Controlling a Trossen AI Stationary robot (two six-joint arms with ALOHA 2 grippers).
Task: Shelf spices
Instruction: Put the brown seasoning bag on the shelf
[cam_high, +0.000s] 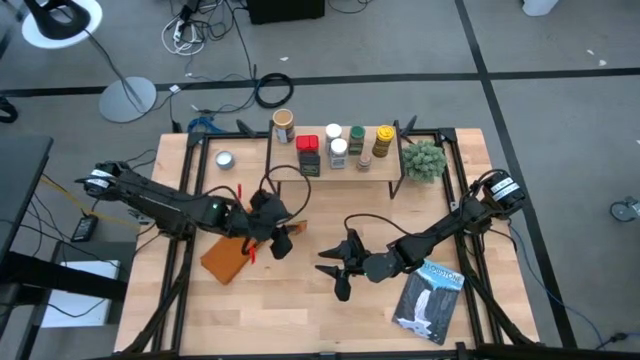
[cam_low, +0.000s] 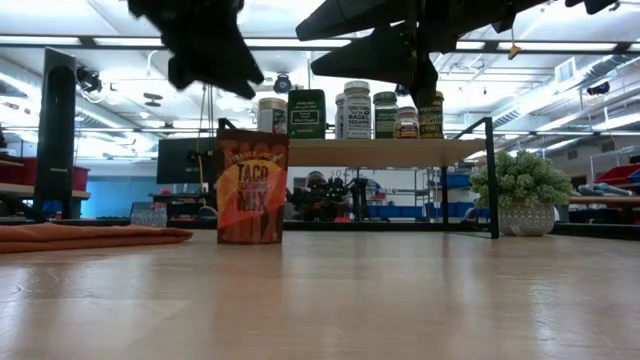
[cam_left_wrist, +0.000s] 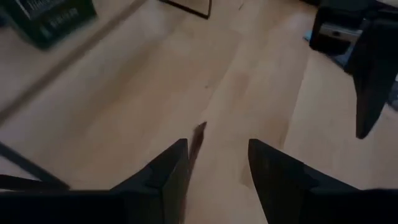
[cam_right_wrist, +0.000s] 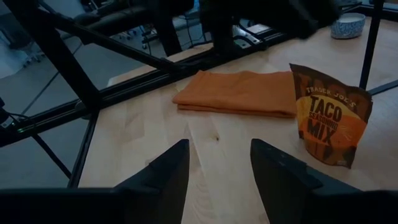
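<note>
With most spices (cam_high: 335, 145) already sitting on the shelf (cam_high: 385, 170), the taco packet (cam_low: 251, 186) is standing alone on the surface while both grippers' fingers (cam_left_wrist: 165, 174) (cam_right_wrist: 277, 171) are hovering partly open, holding nothing.

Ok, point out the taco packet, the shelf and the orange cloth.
taco packet (cam_low: 252, 190), low view, front face.
shelf (cam_low: 380, 152), low view, top board's front edge.
orange cloth (cam_right_wrist: 239, 93), right wrist view, middle of the top fold.
</note>
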